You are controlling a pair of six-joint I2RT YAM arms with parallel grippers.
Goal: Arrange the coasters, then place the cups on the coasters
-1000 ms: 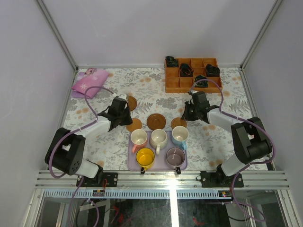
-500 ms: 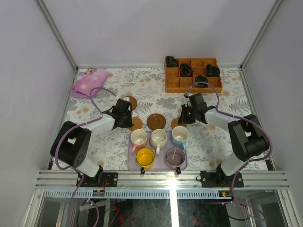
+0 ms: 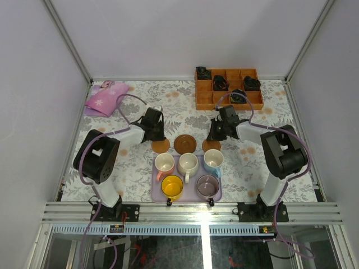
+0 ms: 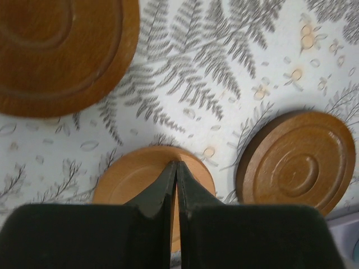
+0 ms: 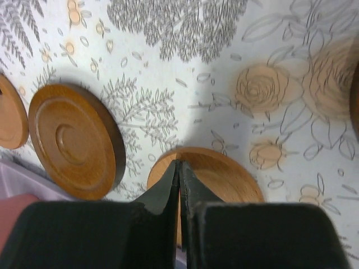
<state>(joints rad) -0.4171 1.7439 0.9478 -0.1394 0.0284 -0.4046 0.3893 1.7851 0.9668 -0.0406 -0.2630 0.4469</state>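
Left tan coaster [image 3: 161,145], ridged dark coaster [image 3: 184,144] and right tan coaster [image 3: 211,145], all round wood, line up mid-table [image 3: 134,174]. The left pincer [image 4: 175,165] is pressed together, empty, tips over the left tan coaster. The right pincer [image 5: 179,163] is likewise clamped over the right tan coaster. Glossy cups [image 3: 188,163] sit on the lavender tray [image 3: 189,193] at the near edge.

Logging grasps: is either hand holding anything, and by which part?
Nothing is held. The left hand is shut with its tips over one tan coaster, the right hand likewise over another tan coaster.
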